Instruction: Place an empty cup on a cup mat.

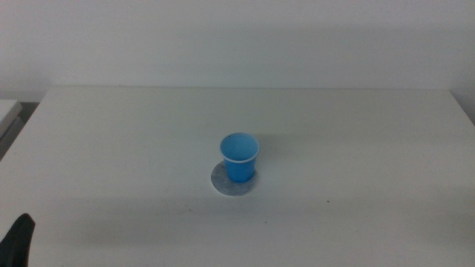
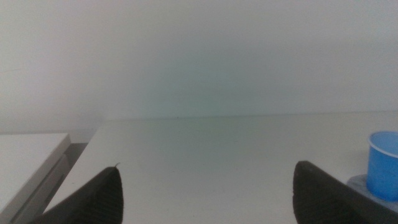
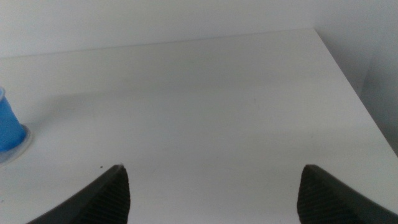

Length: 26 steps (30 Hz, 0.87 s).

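Observation:
The blue cup (image 1: 240,156) stands upright on the grey cup mat (image 1: 223,183) near the middle of the white table. It is empty inside. The cup (image 2: 384,164) and an edge of the mat (image 2: 357,183) show in the left wrist view. The cup (image 3: 7,127) and mat (image 3: 20,142) also show in the right wrist view. My left gripper (image 2: 208,196) is open and empty, well away from the cup; its dark tip (image 1: 19,239) shows at the bottom left corner of the middle view. My right gripper (image 3: 214,196) is open and empty, out of the middle view.
The white table (image 1: 356,148) has its far edge along a pale wall. A white ledge (image 1: 7,111) stands off the table's left side and also shows in the left wrist view (image 2: 28,162). The table's right edge (image 3: 357,93) shows in the right wrist view.

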### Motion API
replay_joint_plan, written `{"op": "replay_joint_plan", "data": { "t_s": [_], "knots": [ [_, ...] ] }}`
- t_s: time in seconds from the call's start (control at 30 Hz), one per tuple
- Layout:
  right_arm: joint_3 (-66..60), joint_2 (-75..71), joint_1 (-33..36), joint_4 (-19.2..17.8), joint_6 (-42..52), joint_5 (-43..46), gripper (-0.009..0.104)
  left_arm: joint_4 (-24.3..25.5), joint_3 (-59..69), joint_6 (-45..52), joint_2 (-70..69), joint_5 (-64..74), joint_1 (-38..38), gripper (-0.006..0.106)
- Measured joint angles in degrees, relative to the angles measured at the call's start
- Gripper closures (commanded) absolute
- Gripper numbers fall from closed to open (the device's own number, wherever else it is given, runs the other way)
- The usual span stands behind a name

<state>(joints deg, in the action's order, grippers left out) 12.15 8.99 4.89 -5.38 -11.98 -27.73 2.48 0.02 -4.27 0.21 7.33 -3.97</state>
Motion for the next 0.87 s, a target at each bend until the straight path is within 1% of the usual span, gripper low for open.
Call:
{"op": "replay_joint_plan", "data": {
  "t_s": [0.1,0.2,0.3,0.47,0.63,0.7,0.87],
  "knots": [
    [-3.25,-5.93,-0.12,-0.13,0.00,1.97,0.002,0.00,0.00,0.00,0.00,0.00,0.00,0.007],
    [-5.03,-8.56,-0.20,-0.13,-0.16,2.09,0.002,0.00,0.00,0.00,0.00,-0.08,0.00,0.007],
    [-6.72,-8.76,-0.20,-0.13,-0.47,2.94,0.002,0.00,0.00,0.00,0.00,0.02,0.00,0.007],
    [-11.54,-8.76,-0.20,-0.13,-0.61,8.18,0.002,0.00,0.00,0.00,0.00,0.02,0.00,0.007],
    [-11.94,-8.76,-0.20,0.03,-0.74,8.83,0.002,0.00,0.00,0.00,0.00,0.02,0.00,0.007],
    [-11.94,-8.76,-0.20,0.97,-0.74,8.83,0.002,0.00,0.00,0.00,0.00,0.02,0.00,0.007],
    [-11.94,-8.76,-0.20,1.72,-0.74,8.83,0.002,0.00,0.00,0.00,0.00,0.02,0.00,0.007]
  ]
}}
